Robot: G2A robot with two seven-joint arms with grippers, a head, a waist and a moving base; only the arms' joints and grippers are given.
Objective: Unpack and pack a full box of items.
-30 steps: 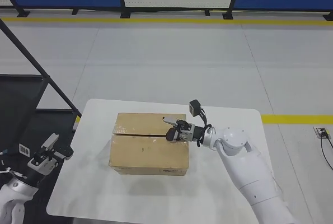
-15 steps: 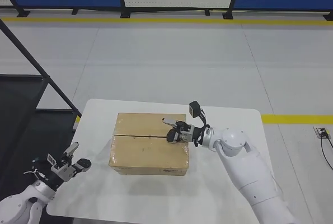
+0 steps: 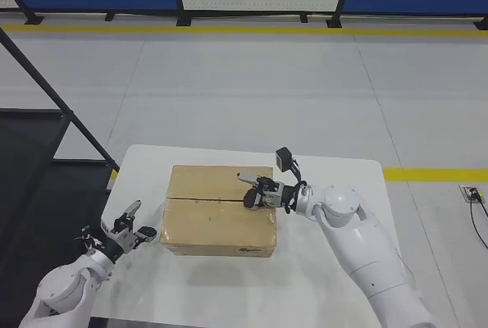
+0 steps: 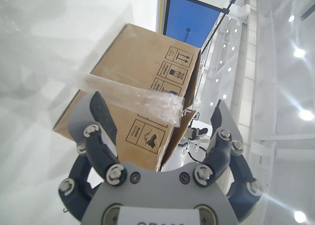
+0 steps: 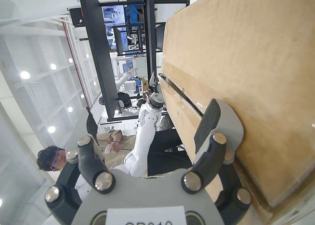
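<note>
L fingers (image 4: 103, 115) moved beside box (image 3: 219, 215) (wrist: loose tape (image 4: 137, 95)).

Cardboard box (image 3: 218, 215) on white table (image 3: 227, 283), right gripper (image 3: 244, 187) atop, left gripper (image 3: 139, 220) beside

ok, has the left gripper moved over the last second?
Yes. In the top view the left gripper has swung in from beyond the table edge toward the cardboard box, which stayed put. It is now close beside the box's end.

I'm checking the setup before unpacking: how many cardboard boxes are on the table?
1. The cardboard box sits near the middle of the white table; whatever is inside it is hidden.
</note>
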